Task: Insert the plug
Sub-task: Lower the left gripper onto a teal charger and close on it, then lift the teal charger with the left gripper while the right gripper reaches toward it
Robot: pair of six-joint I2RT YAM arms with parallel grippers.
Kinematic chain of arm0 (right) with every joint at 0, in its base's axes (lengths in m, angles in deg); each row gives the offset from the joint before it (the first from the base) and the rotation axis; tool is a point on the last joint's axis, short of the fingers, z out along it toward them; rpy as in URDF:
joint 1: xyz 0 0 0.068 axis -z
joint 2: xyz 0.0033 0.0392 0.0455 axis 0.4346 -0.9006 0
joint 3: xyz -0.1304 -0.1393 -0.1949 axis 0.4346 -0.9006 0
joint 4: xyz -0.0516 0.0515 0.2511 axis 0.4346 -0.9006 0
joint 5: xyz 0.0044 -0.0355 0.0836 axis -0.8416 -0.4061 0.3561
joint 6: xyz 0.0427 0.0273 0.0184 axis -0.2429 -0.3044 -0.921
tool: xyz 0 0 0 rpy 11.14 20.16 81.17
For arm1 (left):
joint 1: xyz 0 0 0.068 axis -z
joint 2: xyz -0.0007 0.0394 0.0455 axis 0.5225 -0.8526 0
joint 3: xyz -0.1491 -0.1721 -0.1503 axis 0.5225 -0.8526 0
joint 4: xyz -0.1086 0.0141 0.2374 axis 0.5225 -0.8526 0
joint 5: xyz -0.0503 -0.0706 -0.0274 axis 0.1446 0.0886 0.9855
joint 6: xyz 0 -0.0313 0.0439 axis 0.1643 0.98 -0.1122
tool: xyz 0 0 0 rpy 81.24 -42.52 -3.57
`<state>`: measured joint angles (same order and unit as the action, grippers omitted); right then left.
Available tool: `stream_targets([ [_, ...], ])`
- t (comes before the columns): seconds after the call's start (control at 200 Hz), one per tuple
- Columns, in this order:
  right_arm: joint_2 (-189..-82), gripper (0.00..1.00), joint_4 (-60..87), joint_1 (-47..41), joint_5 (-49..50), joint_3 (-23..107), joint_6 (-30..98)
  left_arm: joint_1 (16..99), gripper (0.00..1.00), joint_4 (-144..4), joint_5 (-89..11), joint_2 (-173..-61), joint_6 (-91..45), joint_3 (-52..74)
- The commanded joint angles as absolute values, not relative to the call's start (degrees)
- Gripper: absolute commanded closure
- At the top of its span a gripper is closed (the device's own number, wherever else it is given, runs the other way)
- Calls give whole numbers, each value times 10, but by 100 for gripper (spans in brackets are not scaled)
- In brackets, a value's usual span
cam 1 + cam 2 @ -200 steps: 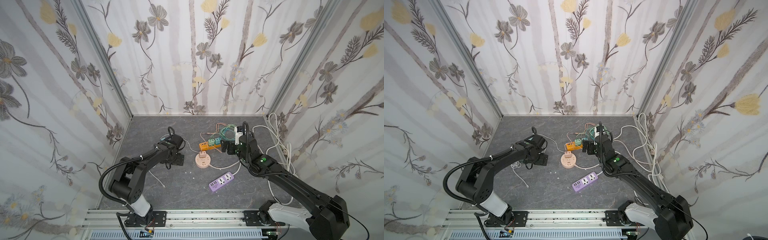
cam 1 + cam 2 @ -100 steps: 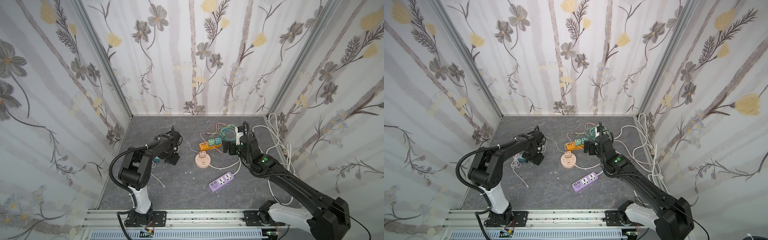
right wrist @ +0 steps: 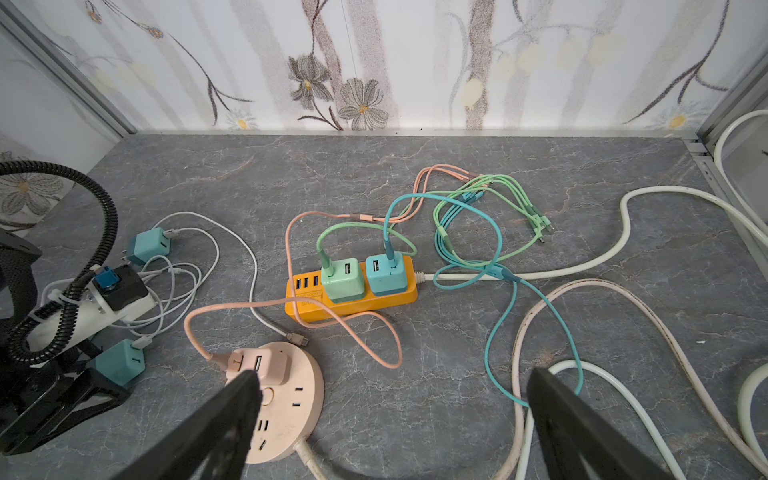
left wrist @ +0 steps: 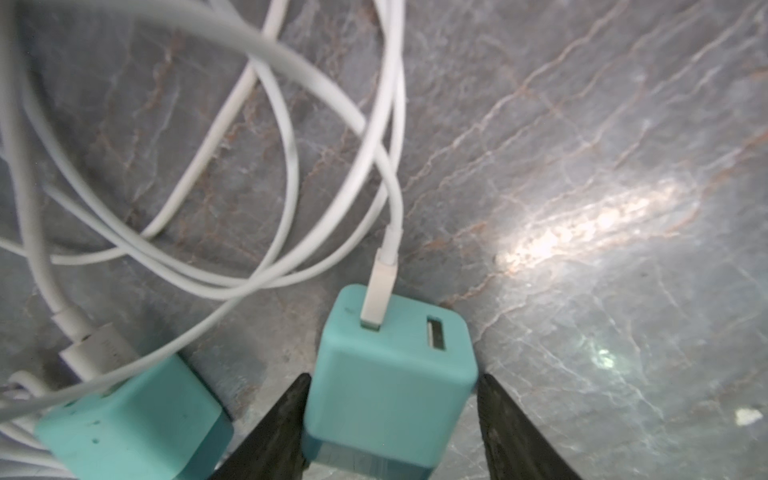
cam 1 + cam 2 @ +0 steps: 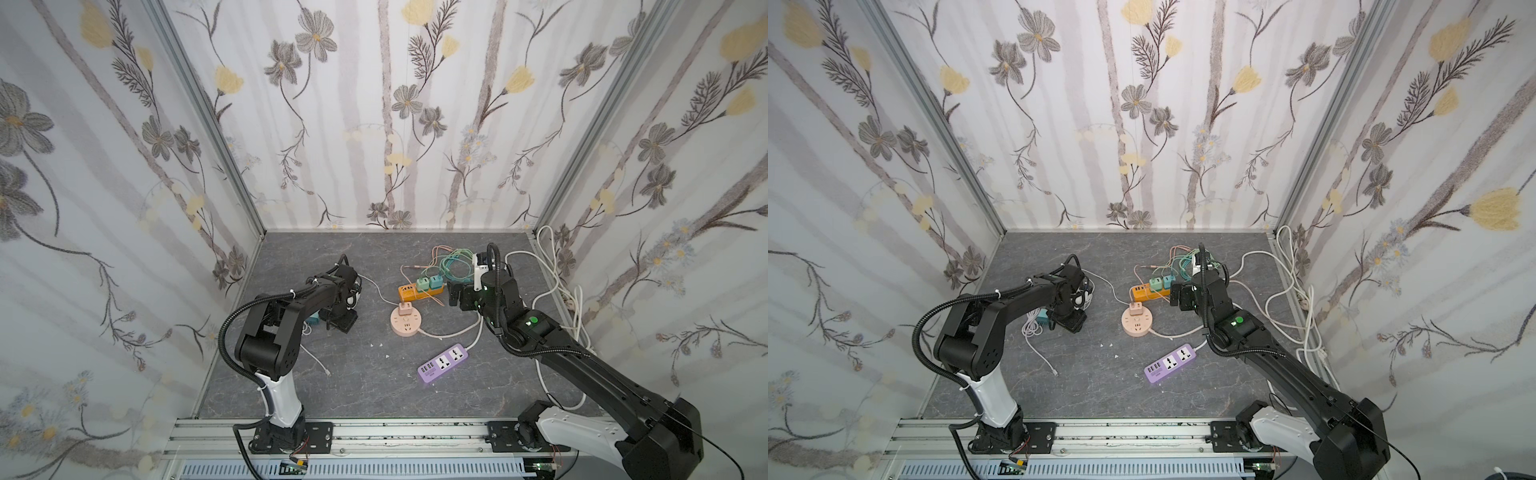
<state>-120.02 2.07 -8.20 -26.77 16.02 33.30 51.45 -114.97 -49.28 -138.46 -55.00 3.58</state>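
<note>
Left pincer (image 4: 394,376) straddles the teal plug (image 4: 386,399) on the table (image 4: 582,291), left side. Fingers sit right against its sides, can't tell if clamped. White cable (image 4: 380,291) in its USB port. Mid-table: pink round socket (image 3: 291,399), orange strip (image 3: 353,305). Right pincer (image 3: 392,374) wide open, holding nothing, near the strip.

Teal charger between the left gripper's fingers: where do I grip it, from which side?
Grip the teal charger by its flat opposite side faces, approaching from above, in view of its USB face, where the white cable plugs in. The left gripper straddles it that way.
</note>
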Motion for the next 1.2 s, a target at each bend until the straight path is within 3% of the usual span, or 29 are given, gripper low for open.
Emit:
stream_targets([
  [0.0,-1204,1,20,-82,-276,164,335,515,37,-1140,-475,-1376,-561,31],
  [0.375,-1210,1,18,-82,-277,165,335,516,37,-1150,-474,-1377,-563,19],
  [0.884,-1223,0,17,-82,-274,173,333,527,55,-1141,-477,-1379,-552,10],
  [0.969,-1223,1,17,-82,-274,173,332,527,62,-1142,-477,-1382,-550,12],
  [1.199,-1219,1,30,-83,-273,167,327,528,95,-1131,-477,-1369,-533,14],
])
